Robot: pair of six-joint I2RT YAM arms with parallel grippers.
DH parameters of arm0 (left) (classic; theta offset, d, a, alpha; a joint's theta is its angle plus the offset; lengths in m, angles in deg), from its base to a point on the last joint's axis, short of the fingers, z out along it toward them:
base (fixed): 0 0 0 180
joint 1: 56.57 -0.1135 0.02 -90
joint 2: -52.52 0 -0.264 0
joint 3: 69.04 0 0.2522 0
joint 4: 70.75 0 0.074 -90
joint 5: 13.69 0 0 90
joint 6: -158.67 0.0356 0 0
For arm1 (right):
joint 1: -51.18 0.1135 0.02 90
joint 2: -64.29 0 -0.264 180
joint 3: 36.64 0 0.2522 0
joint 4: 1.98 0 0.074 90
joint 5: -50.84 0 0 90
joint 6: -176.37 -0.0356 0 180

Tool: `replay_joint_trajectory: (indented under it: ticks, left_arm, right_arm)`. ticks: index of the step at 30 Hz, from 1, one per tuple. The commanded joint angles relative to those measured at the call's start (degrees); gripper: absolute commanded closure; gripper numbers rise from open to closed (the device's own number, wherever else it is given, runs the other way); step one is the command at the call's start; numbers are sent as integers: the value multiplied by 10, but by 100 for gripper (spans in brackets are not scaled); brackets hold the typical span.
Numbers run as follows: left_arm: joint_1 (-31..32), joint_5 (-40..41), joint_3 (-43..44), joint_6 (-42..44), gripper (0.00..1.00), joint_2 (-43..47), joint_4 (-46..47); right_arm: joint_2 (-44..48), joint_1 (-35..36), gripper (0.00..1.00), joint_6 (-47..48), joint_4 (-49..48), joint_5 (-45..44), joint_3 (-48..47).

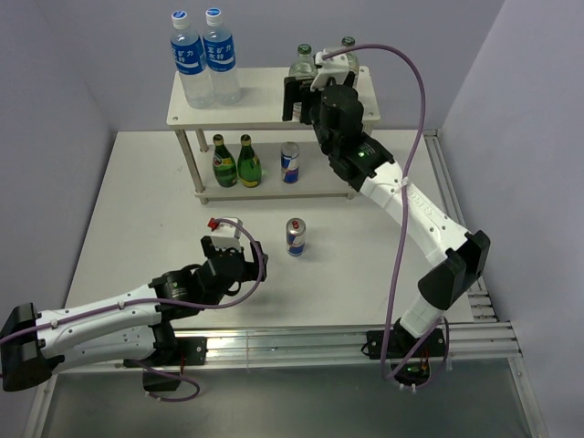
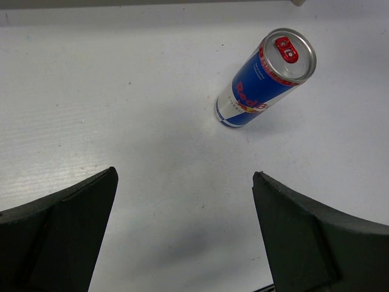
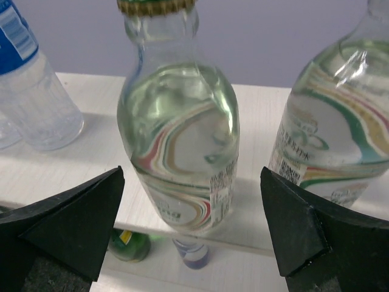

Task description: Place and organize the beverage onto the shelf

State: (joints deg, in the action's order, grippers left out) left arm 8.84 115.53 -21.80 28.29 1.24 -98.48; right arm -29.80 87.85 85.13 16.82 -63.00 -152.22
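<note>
The shelf point(image 1: 260, 100) stands at the back of the table. On its top board stand two clear glass bottles with green caps point(image 1: 302, 60) point(image 1: 348, 46). My right gripper point(image 1: 297, 102) is open around the left clear bottle point(image 3: 179, 134), with a gap on each side. The other clear bottle point(image 3: 340, 121) stands just to its right. Two dark green bottles point(image 1: 224, 161) point(image 1: 248, 162) and a silver-blue can point(image 1: 290, 163) stand on the lower board. A second can point(image 1: 296, 237) point(image 2: 261, 82) stands upright on the table. My left gripper point(image 1: 228, 239) point(image 2: 185, 201) hangs open and empty, short of it.
Two tall plastic water bottles with blue labels point(image 1: 189, 59) point(image 1: 220, 55) stand on the left of the top board; one of them point(image 3: 30, 91) shows left of my right gripper. Grey walls close in behind and to the right. An aluminium rail point(image 1: 347, 342) runs along the near edge.
</note>
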Motion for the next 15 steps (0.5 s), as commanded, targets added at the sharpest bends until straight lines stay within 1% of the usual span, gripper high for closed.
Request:
replay_joint_trajectory:
  ticks: [1,6,9,12,13,14,15]
  left_arm:
    - [5,15,24,-9,1,-2,19]
    - [7,17,24,-9,1,0,15]
    - [17,22,13,-4,1,9,20]
    - [38,19,2,5,1,23,28]
    - [51,15,-9,17,1,29,46]
    - [58,-2,-16,24,2,31,60]
    - [64,-10,-28,40,2,33,74]
  right_arm:
    - [39,6,0,-11,-26,4,25]
    - [79,22,0,-8,-43,-14,84]
    - [123,46,0,-2,-49,-45,134]
    - [180,84,0,4,-69,-100,194]
    - [214,96,0,4,-75,-112,210]
    - [232,119,0,2,-78,-148,248]
    - [252,132,0,-3,-78,-160,268]
